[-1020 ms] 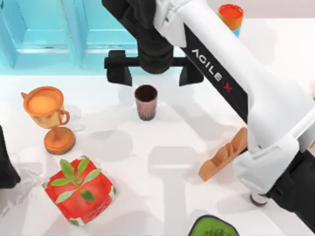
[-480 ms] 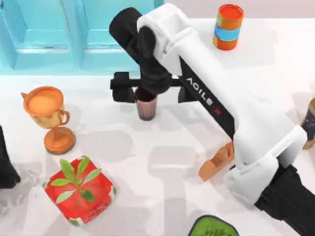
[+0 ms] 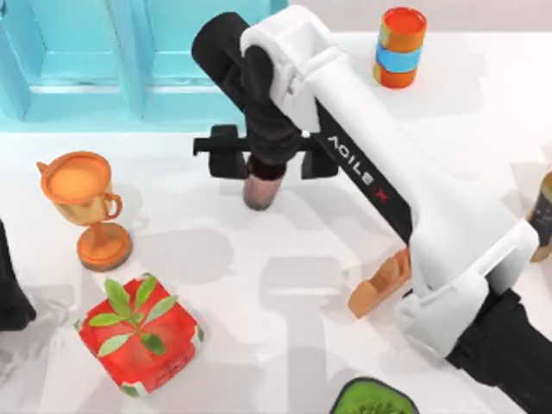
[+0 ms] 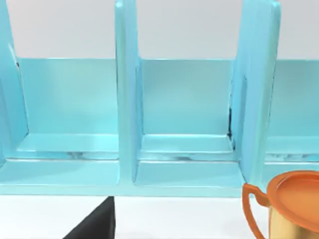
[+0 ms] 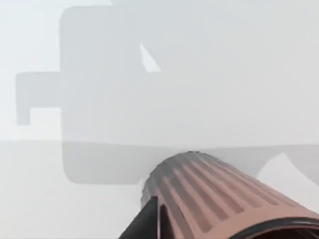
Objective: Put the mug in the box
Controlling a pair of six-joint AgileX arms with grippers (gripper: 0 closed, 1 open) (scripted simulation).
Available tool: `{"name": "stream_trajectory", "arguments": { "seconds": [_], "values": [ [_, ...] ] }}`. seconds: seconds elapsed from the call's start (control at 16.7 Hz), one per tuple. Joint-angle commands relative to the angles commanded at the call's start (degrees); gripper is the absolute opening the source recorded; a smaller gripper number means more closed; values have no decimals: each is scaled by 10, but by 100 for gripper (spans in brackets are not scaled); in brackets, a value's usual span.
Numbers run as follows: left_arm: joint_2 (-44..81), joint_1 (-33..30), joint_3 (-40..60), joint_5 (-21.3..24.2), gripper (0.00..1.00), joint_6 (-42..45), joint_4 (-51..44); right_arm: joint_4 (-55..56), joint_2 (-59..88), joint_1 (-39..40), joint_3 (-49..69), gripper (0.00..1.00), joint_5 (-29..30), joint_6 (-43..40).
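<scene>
Mug (image 3: 260, 191) stood upright on the tabletop (image 3: 285, 285), directly beneath the right end effector (image 3: 263, 159), its rim hidden under the wrist. The right wrist view showed the ribbed reddish-brown wall (image 5: 219, 194) close up, one dark finger (image 5: 149, 221) against it. End effector fingers sat narrowed around the upper part of the mug; whether they were actually pinching it I could not tell.

Handling, as a judgement: small, rigid, probably light; the vertical ribs should give the pads some bite; no handle, so hold across the upper wall, and keep it upright.

Box (image 3: 129, 60), pale blue with dividers, lay just beyond the end effector. Orange goblet (image 3: 82, 203) stood well off to its left, orange cylinder with blue band (image 3: 401, 47) beyond to its right.

Left arm (image 3: 10, 289) parked at the tabletop's left edge.
</scene>
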Motion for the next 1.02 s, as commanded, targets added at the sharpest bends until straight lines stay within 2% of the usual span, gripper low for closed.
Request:
{"name": "stream_trajectory", "arguments": {
  "seconds": [0.42, 1.02],
  "values": [
    [0, 0, 0, 0, 100, 0, 0, 0, 0, 0, 0, 2, 0, 0],
    [0, 0, 0, 0, 100, 0, 0, 0, 0, 2, 0, 0, 0, 1]
  ]
}}
